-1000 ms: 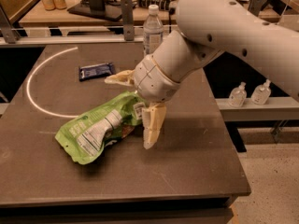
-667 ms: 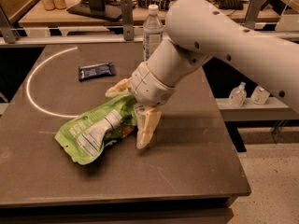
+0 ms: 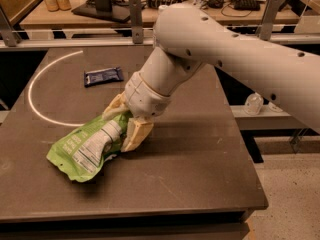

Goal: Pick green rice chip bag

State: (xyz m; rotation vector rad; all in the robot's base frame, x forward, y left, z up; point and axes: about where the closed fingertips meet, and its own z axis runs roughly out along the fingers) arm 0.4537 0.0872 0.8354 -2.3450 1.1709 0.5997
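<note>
Straddling end of green rice chip bag (image 3: 80, 151) | tool (image 3: 116, 130) apart (bag between)

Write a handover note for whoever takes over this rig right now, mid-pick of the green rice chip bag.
Gripper: down at the upper right end of the green rice chip bag; whether it has a hold cannot be told.
Bag: lying crumpled on the table, towards the front left, not lifted.
Dark blue wrapper: lies apart, farther back; not part of the job.
Done: the approach to the bag.
Left: confirm the hold, then lift the bag off the table.
</note>
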